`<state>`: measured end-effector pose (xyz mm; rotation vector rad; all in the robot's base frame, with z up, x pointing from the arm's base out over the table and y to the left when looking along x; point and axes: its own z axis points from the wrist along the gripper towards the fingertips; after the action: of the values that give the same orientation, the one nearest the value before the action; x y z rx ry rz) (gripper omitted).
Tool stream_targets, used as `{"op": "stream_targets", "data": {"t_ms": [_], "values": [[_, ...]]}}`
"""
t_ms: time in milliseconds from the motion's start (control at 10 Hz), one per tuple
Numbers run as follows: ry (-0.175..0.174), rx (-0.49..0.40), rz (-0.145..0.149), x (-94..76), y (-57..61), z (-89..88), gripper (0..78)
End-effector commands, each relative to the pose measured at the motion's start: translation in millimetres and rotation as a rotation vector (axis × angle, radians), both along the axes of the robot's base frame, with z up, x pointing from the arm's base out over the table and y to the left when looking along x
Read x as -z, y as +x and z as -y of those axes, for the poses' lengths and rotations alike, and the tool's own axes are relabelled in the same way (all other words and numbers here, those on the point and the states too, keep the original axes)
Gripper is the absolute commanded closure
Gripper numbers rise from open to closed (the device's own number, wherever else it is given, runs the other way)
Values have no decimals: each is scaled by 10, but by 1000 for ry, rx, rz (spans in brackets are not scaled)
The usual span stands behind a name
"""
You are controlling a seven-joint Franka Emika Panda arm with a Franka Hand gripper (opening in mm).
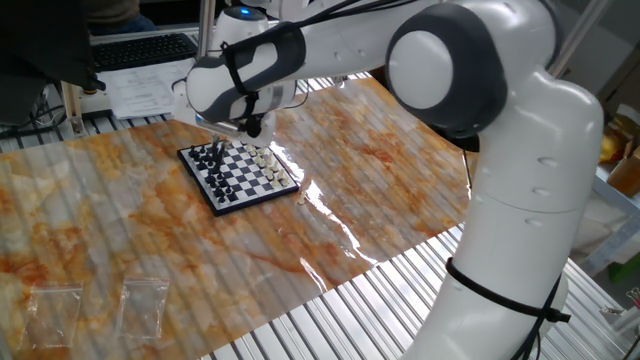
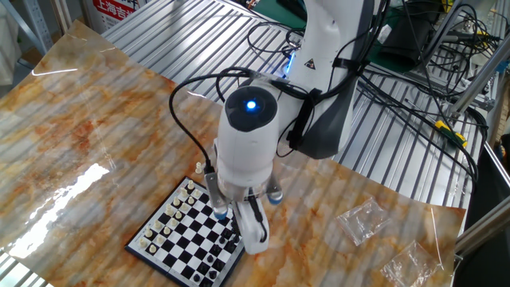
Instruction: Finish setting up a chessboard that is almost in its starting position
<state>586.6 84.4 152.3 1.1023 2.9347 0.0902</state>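
Hovering above the chessboard (image 1: 238, 172), the gripper (image 1: 250, 130) hung near its far edge. Its fingers were closed, but whether they were holding a piece could not be told.

The table (image 1: 420, 270) has a ribbed metal top, covered with a glossy orange marbled sheet (image 1: 120, 230). Behind it lie a black keyboard (image 1: 140, 48) and printed papers (image 1: 150, 88). Black cables (image 2: 414, 88) cross the metal.
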Motion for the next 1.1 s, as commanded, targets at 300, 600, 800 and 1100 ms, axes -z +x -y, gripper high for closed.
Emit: {"op": "stream_targets", "data": {"t_ms": [300,600,800,1100], "values": [[0,24,11,88,221,-37,764],[1,39,11,124,295,-40,764],[0,52,9,151,348,-21,764],[0,60,9,198,395,-35,764]]}}
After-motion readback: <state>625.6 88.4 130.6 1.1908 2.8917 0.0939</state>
